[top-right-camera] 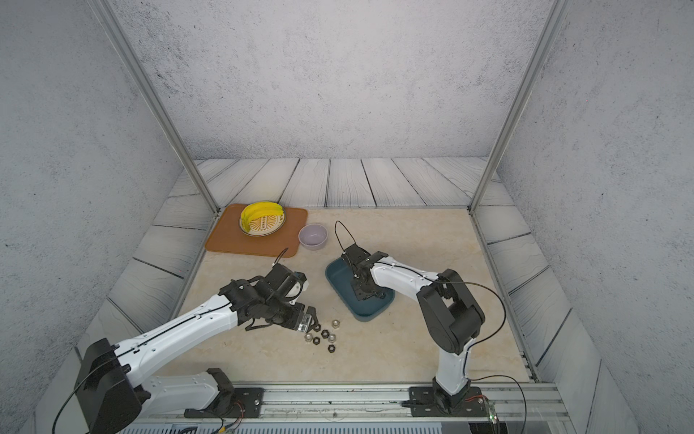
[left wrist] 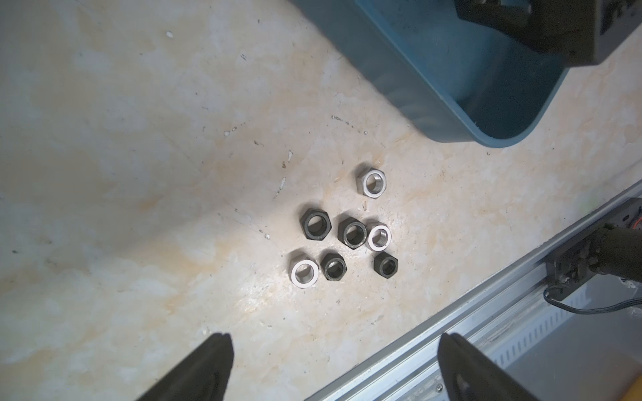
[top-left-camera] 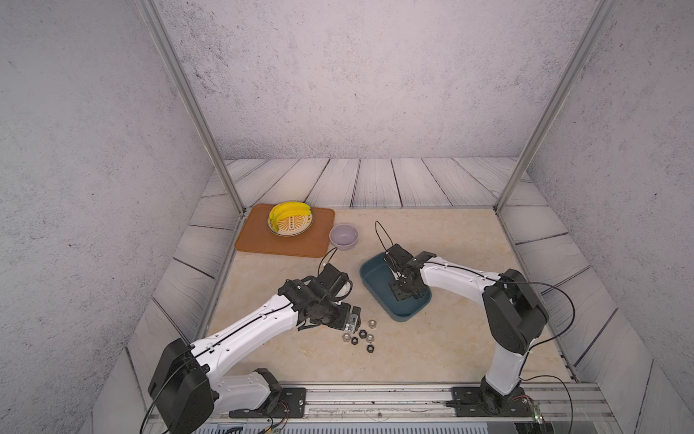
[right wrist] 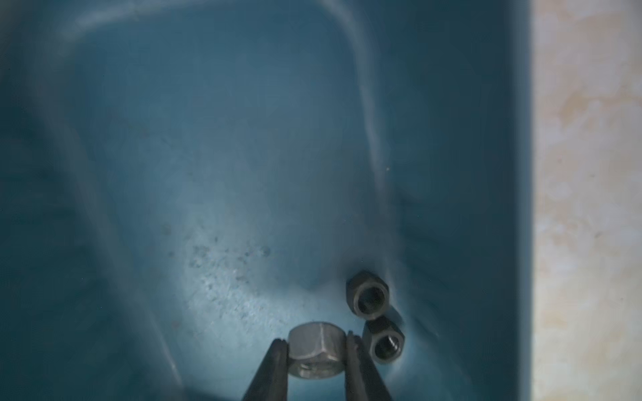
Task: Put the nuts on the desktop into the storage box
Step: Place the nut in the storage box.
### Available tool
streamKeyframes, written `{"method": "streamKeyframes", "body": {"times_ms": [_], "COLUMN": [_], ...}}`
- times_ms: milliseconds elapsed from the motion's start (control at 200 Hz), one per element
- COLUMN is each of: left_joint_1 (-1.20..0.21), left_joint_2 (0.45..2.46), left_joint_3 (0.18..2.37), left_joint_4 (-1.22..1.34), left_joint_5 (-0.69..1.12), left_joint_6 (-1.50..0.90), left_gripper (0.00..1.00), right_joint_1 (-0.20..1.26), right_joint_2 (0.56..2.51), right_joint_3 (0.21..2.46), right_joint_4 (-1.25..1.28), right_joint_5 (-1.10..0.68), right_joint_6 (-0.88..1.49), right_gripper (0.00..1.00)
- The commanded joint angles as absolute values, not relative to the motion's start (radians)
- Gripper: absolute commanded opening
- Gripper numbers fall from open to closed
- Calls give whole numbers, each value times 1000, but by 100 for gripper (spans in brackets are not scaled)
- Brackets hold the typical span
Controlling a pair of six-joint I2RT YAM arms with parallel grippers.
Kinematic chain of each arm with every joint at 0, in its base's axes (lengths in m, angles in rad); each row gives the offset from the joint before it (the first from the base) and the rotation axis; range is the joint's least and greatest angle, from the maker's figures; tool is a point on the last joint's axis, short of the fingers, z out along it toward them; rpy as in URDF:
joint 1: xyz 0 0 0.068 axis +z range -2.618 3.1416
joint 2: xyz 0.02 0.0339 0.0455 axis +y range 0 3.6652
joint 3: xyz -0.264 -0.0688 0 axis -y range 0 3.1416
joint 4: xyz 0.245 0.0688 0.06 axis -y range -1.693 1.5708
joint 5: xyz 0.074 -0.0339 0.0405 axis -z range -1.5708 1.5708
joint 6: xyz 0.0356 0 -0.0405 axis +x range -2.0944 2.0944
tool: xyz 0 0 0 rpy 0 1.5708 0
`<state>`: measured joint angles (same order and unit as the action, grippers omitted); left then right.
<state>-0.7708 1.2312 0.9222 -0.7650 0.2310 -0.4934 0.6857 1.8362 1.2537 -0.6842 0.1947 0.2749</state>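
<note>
Right gripper [right wrist: 316,342] pinches a silver nut [right wrist: 314,350] inside the box [right wrist: 243,139]; left gripper [left wrist: 335,338] gapes above seven nuts [left wrist: 352,233] on the desktop [left wrist: 139,173]. Drop it hard and your nut may bounce out.

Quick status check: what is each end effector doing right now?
Left end effector: open, empty, by the loose nuts.
Right end effector: closed on a silver nut, inside the storage box.

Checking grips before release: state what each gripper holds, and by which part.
The right gripper pinches a silver nut by opposite sides, over the storage box. The left gripper is open, holding nothing.
</note>
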Motion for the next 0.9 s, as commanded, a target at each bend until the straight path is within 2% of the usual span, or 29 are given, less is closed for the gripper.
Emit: {"method": "streamKeyframes", "body": {"times_ms": [0, 275, 510, 610, 756, 896], "left_joint_1": [-776, -775, -774, -775, -774, -775], "left_joint_2": [1229, 1237, 1240, 1242, 1243, 1241], "left_joint_3": [934, 929, 928, 925, 919, 917], "left_joint_4": [-767, -758, -756, -756, -754, -763], "left_joint_5": [237, 252, 252, 252, 245, 214], "left_joint_6": [-485, -494, -498, -500, -506, -510], "left_gripper": [98, 98, 98, 98, 98, 98], "right_joint_1": [683, 683, 683, 683, 683, 682], "right_joint_2": [1850, 1888, 1907, 1904, 1880, 1837], "right_joint_3": [1273, 1269, 1274, 1279, 1276, 1283], "right_joint_4": [-701, -677, -680, -684, -677, -695], "right_joint_5": [224, 214, 199, 193, 171, 160], "right_joint_6": [263, 246, 238, 236, 235, 244], "right_gripper": [14, 16, 33, 46, 52, 53]}}
